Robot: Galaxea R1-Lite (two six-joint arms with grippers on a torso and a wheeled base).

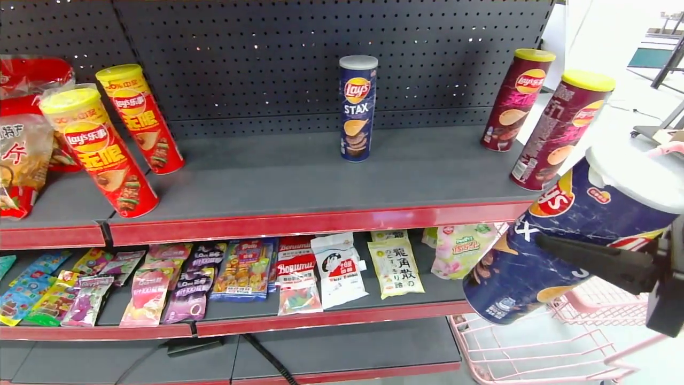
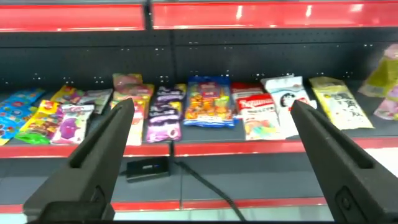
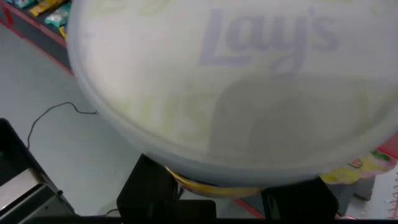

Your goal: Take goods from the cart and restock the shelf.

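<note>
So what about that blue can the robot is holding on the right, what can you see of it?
The blue can is a tall tube, seemingly cardboard, dark blue with marbling, a red-and-yellow logo and a pale plastic lid. It is tilted, lid up, base toward the shelf, held in the air above the pink cart. The right gripper clamps its sides; nothing else touches it.

A small black box [image 2: 147, 168] lies flat below the row of colourful snack packets [image 2: 205, 102], a black cable [image 2: 205, 190] trailing from it. Another thin dark cord [image 3: 53, 115] snakes over the pale floor [image 3: 68, 168]. Far to the right stand a black metal frame [image 1: 668, 61] and a green mat [image 1: 649, 58].
</note>
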